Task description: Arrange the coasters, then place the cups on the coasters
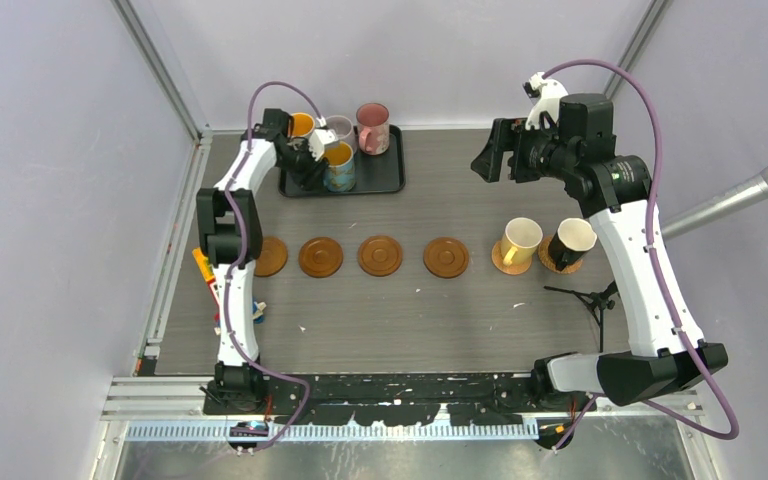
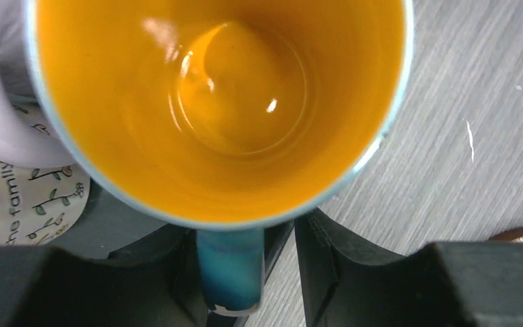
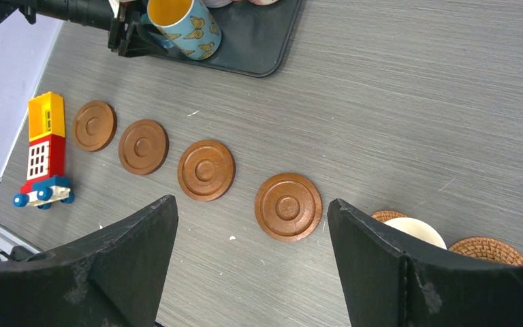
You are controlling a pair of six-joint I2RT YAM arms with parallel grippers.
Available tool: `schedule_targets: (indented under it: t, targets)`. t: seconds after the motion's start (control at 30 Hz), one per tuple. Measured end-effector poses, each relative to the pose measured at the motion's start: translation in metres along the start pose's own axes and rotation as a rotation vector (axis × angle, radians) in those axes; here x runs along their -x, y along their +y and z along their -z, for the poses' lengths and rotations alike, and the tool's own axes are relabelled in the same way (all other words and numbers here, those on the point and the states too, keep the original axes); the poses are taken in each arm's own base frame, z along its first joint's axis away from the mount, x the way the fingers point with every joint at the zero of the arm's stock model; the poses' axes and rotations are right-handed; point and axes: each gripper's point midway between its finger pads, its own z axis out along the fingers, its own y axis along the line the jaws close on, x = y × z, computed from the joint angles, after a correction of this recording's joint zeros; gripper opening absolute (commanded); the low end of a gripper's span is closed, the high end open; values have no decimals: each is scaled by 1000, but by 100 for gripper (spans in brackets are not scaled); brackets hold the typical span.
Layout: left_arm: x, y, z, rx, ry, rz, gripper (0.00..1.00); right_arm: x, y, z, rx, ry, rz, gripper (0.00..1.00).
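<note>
Left fingers (image 2: 327, 269) are closing around the blue mug's handle, upper left. The next move is probably a lift to a bare coaster (image 1: 445, 257). Right fingers (image 3: 374, 272) released.

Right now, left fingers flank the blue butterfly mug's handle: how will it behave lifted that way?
Glossy highlights inside the blue butterfly mug suggest glazed ceramic: probably rigid, heavyish and slick. Held only by its side handle, it may tilt or swing. It is empty, so nothing spills, but the lilac mug sits close; a knock could chip either.
</note>
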Motion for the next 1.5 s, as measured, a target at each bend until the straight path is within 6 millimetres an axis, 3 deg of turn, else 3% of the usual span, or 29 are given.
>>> schedule_targets:
  t: [0.17,0.37,0.77,0.97,1.1,1.2,1.33,1.5]
  targets:
    - [9,11,-3,62,-23,80,30,0,1,0,7,1,-2,85]
    - [18,15,-10,100,-51,131,0,0,2,0,12,2,-3,85]
    - [30,2,-6,179,-88,285,0,-5,1,-2,8,14,-7,85]
    - [57,-10,17,297,-124,357,0,-13,-4,2,-20,17,-9,85]
    - [94,-45,39,360,-158,330,0,-15,-12,7,-68,6,-8,86]
    - [127,-84,48,375,-207,302,0,-13,-19,10,-110,-8,-6,87]
    - [159,-155,53,353,-258,276,0,-13,-25,15,-154,-23,-4,88]
    - [173,-239,36,313,-244,253,0,-14,-30,24,-187,-40,-2,88]
